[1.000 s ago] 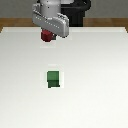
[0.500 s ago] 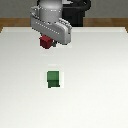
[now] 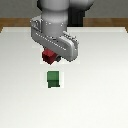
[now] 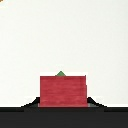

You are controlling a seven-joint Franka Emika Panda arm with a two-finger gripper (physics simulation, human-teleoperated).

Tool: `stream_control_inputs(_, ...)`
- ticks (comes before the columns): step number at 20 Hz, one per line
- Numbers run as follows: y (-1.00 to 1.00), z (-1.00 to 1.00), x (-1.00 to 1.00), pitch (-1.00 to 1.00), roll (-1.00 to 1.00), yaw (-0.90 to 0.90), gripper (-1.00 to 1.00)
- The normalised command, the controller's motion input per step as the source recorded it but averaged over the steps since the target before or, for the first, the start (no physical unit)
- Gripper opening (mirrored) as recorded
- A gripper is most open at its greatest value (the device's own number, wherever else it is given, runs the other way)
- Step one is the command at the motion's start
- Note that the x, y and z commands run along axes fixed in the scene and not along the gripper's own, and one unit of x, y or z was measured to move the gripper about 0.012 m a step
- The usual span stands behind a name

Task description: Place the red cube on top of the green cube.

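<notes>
Closed around the red cube (image 3: 49, 56), the hand (image 3: 50, 56) carries it in the air above the white tabletop (image 3: 100, 90). Its fingers are mostly hidden in the exterior view behind the grey wrist body, but the cube sits tucked right under that body, with most of it showing. The cube is held up in the hand, so it is clear of the surface.

From the wrist view, the red cube (image 4: 63, 90) fills the middle of the lower frame as a broad flat face, set squarely between the dark finger parts at either side of it. The gap of the hand is as narrow as the cube is wide; nothing else is in its grip.

The green cube (image 3: 53, 79) stands alone on the tabletop, nearer the camera in the exterior view than the red one and a touch toward the exterior view's right. The two cubes are near each other but not touching. In the wrist view only a small green tip (image 4: 60, 74) shows past the red cube's far edge.
</notes>
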Motion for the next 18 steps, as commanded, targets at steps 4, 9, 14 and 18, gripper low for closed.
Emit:
stream_control_inputs(4, 0.00, 0.00, 0.00, 0.00, 0.00, 0.00, -1.00)
stream_control_inputs(9, 0.00, -0.20, 0.00, 0.00, 0.00, 0.00, -1.00)
stream_control_inputs(14, 0.00, -0.80, 0.00, 0.00, 0.00, 0.00, -1.00)
stream_control_inputs(18, -0.08, -0.50, 0.00, 0.00, 0.00, 0.00, -1.00)
